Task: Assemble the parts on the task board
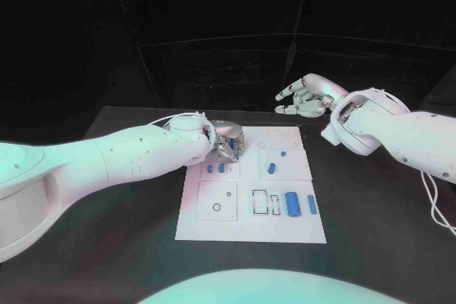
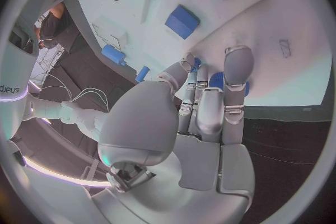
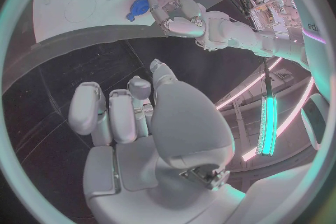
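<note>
Your left hand [image 1: 226, 144] is just above the task board [image 1: 252, 235], at its far left part, with the fingers [image 2: 238, 70] over the white surface. Between the fingertips you can see a small blue part [image 2: 218, 80], but I cannot tell if the fingers really hold it or only touch it. Two more short blue parts [image 1: 215, 167] lie on the board just near this hand, on the side toward you. One slanted blue part [image 1: 272, 167] lies at the board's middle, and a larger blue cylinder [image 1: 292, 204] with a thin blue pin [image 1: 312, 204] lies at its right side. Your right hand [image 1: 304, 95] hangs beyond the board's far right corner, fingers loosely apart, holding nothing.
</note>
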`<state>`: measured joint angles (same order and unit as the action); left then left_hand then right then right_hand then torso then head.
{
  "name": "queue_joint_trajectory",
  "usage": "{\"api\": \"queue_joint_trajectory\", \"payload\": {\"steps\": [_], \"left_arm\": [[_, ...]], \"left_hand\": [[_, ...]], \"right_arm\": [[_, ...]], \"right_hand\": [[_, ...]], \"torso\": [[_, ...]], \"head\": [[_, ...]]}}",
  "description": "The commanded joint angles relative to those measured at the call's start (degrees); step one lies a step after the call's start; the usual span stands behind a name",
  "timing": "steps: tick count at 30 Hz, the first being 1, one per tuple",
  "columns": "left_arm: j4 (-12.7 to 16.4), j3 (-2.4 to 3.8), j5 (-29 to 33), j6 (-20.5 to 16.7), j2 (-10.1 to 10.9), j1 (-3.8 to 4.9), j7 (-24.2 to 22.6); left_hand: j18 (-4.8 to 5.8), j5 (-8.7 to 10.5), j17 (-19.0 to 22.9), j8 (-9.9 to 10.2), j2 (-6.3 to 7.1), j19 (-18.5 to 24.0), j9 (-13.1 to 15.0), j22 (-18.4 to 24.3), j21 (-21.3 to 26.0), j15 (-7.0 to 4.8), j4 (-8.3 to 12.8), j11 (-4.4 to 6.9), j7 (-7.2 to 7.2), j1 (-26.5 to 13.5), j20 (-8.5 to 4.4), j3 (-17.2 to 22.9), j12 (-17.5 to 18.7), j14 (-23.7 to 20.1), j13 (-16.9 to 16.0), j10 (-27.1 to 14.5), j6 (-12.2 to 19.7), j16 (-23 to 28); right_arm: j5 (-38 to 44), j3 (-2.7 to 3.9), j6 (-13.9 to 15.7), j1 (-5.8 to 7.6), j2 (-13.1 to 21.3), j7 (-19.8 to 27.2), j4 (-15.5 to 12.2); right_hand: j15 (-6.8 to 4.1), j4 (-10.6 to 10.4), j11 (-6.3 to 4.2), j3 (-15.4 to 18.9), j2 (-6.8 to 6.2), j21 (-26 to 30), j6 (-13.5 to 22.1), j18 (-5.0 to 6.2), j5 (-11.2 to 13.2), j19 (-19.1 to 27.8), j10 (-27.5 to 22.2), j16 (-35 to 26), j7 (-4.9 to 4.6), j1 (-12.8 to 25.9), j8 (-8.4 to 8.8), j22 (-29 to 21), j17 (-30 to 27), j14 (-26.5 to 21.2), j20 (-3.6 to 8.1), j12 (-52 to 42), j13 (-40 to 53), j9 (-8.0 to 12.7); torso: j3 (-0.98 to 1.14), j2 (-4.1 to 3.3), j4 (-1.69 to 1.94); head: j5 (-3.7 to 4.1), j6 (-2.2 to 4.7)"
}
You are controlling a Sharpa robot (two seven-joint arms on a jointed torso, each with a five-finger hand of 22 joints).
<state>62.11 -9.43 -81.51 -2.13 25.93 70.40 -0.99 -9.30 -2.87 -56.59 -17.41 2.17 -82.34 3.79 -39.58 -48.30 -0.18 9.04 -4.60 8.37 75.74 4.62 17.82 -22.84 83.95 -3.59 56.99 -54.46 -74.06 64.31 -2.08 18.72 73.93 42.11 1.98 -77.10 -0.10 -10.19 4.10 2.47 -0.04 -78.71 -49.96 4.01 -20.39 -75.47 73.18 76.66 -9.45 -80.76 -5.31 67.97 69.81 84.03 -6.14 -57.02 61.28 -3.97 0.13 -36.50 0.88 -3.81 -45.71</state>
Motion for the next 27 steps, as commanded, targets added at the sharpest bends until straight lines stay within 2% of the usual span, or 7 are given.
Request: {"api": "queue_joint_trajectory", "payload": {"steps": [1, 3, 10, 18, 21, 24, 27], "left_arm": [[-0.09, -0.17, -0.77, 1.65, 0.07, -0.21, 0.95], [-0.09, -0.16, -0.78, 1.43, 0.06, -0.22, 0.8], [-0.04, -0.16, -0.77, -1.32, 0.11, -0.3, -0.62], [0.92, -0.11, -0.17, -4.72, 0.77, -0.38, -2.17], [1.92, -0.01, -0.06, -5.39, 1.39, -0.39, -2.31], [3.17, 0.35, 0.23, -5.71, 2.17, -0.39, -2.41], [4.6, 1.27, 0.69, -5.7, 3.12, -0.38, -2.49]], "left_hand": [[0.65, 0.13, 0.16, 0.36, -0.46, -0.3, 0.01, -0.44, -0.45, -0.52, 0.13, 0.04, -0.02, -0.28, -0.04, 0.69, 0.36, 0.34, 0.0, 0.67, -0.73, 0.18], [0.67, 0.12, 0.2, 0.4, -0.74, -0.34, 0.02, -0.64, -0.63, -0.55, 0.21, 0.08, -0.04, -0.13, -0.06, 0.98, 0.44, 0.35, 0.0, 0.84, -0.88, 0.17], [0.83, 0.13, 0.55, 0.08, -2.99, -0.75, 0.3, -2.49, -2.29, -1.06, 1.35, 0.7, -0.39, 1.31, -0.42, 4.14, 0.79, 0.48, -0.11, 3.59, -3.41, 0.06], [0.95, 0.13, 0.81, 0.65, -2.96, -0.82, 0.22, -3.23, -2.93, -1.22, 2.13, 0.84, -0.46, 0.46, -0.67, 6.09, 2.17, 0.55, -0.03, 5.04, -4.56, -0.12], [1.0, 0.14, 0.87, 0.95, -2.85, -0.81, 0.19, -3.47, -3.12, -1.21, 2.42, 0.8, -0.4, 0.11, -0.69, 6.74, 2.73, 0.58, -0.04, 5.38, -4.79, -0.22], [1.01, 0.14, 0.92, 1.05, -2.77, -0.8, 0.18, -3.54, -3.18, -1.2, 2.51, 0.79, -0.39, 0.0, -0.69, 6.89, 2.89, 0.57, -0.04, 5.45, -4.82, -0.23], [1.07, 0.14, 0.99, 1.31, -2.4, -0.81, 0.15, -3.85, -3.42, -1.17, 2.75, 0.73, -0.3, -0.34, -0.69, 7.17, 3.3, 0.58, -0.04, 5.61, -4.88, -0.29]], "right_arm": [[0.17, 0.04, 0.65, 0.11, -0.02, 0.23, -0.08], [0.17, 0.04, 0.67, 0.11, -0.02, 0.24, -0.09], [0.17, 0.04, 0.72, 0.11, -0.03, 0.32, -0.11], [0.17, 0.04, 0.78, 0.11, 0.01, 0.37, -0.05], [0.17, 0.04, 0.79, 0.11, 0.04, 0.39, 0.0], [0.17, 0.04, 0.77, 0.11, 0.09, 0.38, 0.05], [0.17, 0.04, 0.76, 0.11, 0.12, 0.39, 0.06]], "right_hand": [[-0.11, -0.32, 0.09, -0.17, 0.42, 0.19, 0.33, 0.92, -0.26, 0.34, -0.27, -0.33, -0.08, 0.03, -0.23, -0.09, -0.03, 1.79, 0.0, 0.2, 0.03, -0.04], [-0.11, -0.31, 0.09, -0.19, 0.45, 0.17, 0.32, 0.91, -0.27, 0.32, -0.25, -0.3, -0.08, -0.01, -0.24, -0.05, 0.03, 1.8, 0.0, 0.15, 0.07, -0.04], [-0.12, -0.29, 0.08, -0.23, 0.5, 0.15, 0.3, 0.9, -0.27, 0.28, -0.23, -0.29, -0.08, -0.1, -0.25, 0.0, 0.05, 1.8, 0.01, 0.09, 0.12, -0.04], [-0.12, -0.32, 0.08, -0.26, 0.6, 0.17, 0.29, 0.9, -0.26, 0.3, -0.26, -0.32, -0.09, -0.14, -0.25, -0.03, 0.01, 1.79, 0.01, 0.15, 0.07, -0.04], [-0.12, -0.32, 0.08, -0.26, 0.6, 0.17, 0.29, 0.9, -0.26, 0.3, -0.26, -0.32, -0.09, -0.14, -0.25, -0.03, 0.01, 1.79, 0.01, 0.15, 0.07, -0.04], [-0.12, -0.32, 0.08, -0.26, 0.6, 0.17, 0.29, 0.9, -0.26, 0.3, -0.26, -0.32, -0.09, -0.14, -0.25, -0.03, 0.01, 1.79, 0.01, 0.15, 0.07, -0.04], [-0.12, -0.32, 0.08, -0.26, 0.6, 0.17, 0.29, 0.9, -0.26, 0.3, -0.26, -0.32, -0.09, -0.14, -0.25, -0.03, 0.01, 1.79, 0.01, 0.15, 0.07, -0.04]], "torso": [[0.02, 0.01, 0.07], [0.03, 0.01, 0.07], [0.02, 0.0, 0.01], [-0.01, -0.02, 0.06], [-0.01, 0.01, 0.06], [0.02, 0.08, 0.09], [0.03, 0.07, 0.14]], "head": [[-0.17, -0.07], [-0.18, -0.06], [-0.21, 0.01], [-0.03, 0.35], [-0.09, 0.26], [-0.15, 0.22], [-0.19, 0.36]]}}
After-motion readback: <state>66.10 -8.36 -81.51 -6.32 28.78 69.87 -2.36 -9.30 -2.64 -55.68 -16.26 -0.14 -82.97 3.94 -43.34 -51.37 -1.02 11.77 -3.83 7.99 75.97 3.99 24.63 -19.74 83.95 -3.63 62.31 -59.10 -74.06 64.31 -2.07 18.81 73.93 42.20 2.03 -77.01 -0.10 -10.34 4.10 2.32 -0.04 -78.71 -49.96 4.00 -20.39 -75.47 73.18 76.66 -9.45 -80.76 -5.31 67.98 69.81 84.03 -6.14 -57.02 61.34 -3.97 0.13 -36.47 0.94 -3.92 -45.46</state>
